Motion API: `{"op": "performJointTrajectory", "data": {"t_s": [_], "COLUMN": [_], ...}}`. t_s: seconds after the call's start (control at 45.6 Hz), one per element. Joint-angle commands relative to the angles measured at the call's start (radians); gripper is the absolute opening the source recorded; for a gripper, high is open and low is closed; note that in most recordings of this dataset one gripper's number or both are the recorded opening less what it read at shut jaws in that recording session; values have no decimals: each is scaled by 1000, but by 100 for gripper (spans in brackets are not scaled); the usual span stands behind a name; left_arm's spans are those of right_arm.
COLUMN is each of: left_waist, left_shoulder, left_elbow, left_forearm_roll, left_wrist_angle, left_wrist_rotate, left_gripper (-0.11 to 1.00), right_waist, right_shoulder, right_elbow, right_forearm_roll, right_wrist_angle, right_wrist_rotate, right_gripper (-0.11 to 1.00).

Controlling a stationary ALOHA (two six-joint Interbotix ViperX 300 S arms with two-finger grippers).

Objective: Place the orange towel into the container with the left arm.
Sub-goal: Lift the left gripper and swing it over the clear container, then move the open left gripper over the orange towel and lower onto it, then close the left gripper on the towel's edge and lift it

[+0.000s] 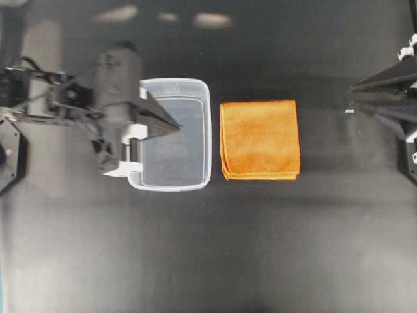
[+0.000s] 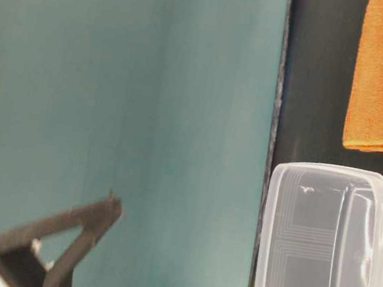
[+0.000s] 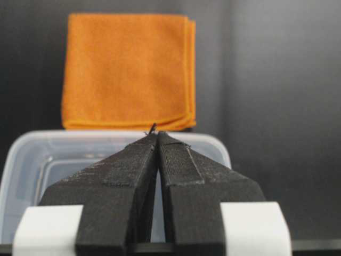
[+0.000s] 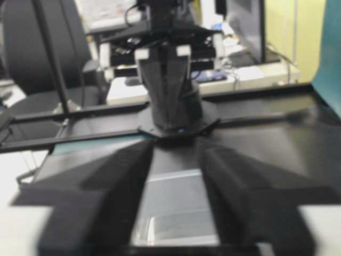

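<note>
So right now the left gripper (image 1: 174,125) is hanging over the container (image 1: 203,98), jaws pinched fully together with nothing between them, tips pointing right toward the orange towel (image 1: 260,139). What matters for the next move: the towel isn't under the claw at all, it's further right, past the far rim of the tub, lying flat on the black table (image 1: 260,248) just beside the container but not touching it as far as I can tell. From the left wrist camera the towel (image 3: 127,70) sits straight ahead beyond the tub (image 3: 32,146), nudged a little left of the closed tips (image 3: 155,131). It's folded close to square, so there's barely a long axis, maybe slightly longer across the reach line; the layered open edges show on the container-facing side and one adjoining side. The right gripper (image 4: 176,181) sits parked at the right edge with its jaws apart and holding nothing, roughly as near the towel as the left, but the job belongs to the left. My guess is it has to open up and reach over the tub.
</note>
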Motion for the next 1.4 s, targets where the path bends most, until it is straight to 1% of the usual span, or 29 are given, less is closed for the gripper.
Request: {"op": "performJointTrajectory", "data": {"t_s": [0.0,0.022,0.066,0.11,0.132,0.175,0.241,0.307,0.373,0.417,0.461,0.68,0.833,0.899,1.162,1.382], "left_waist": [17,21,25,25,25,26,26,29,37,41,43,46,51,54,52,46], "left_shoulder": [60,77,107,143,156,187,244,291,351,385,426,603,690,747,879,916], "left_elbow": [-109,-126,-163,-207,-227,-262,-322,-374,-433,-463,-502,-632,-675,-698,-746,-741], "left_forearm_roll": [3,3,3,3,3,5,3,3,5,3,5,3,5,3,3,5], "left_wrist_angle": [83,103,144,184,198,225,255,268,281,288,304,385,391,391,394,385], "left_wrist_rotate": [8,9,17,28,34,48,74,94,107,110,112,114,107,107,115,117], "left_gripper": [3,4,9,16,21,33,52,71,85,90,90,89,89,89,89,89], "right_waist": [-2,0,-2,-2,-2,-3,-3,-2,-3,-3,-2,-3,-3,-3,-3,-2], "right_shoulder": [0,-2,-5,-6,-8,-8,-8,-8,-8,-9,-11,-18,-18,-18,-18,-18], "right_elbow": [-11,-12,-12,-11,-12,-11,-11,-9,-9,-9,-11,-11,-9,-9,-8,-6], "right_forearm_roll": [2,3,3,3,3,3,3,3,3,3,3,3,3,3,3,3], "right_wrist_angle": [-18,-21,-28,-29,-31,-31,-28,-28,-29,-31,-32,-58,-115,-117,-117,-115], "right_wrist_rotate": [2,2,2,2,2,2,3,3,3,3,3,2,2,2,3,23], "right_gripper": [45,50,57,64,67,71,74,74,74,74,74,74,74,74,74,74]}}
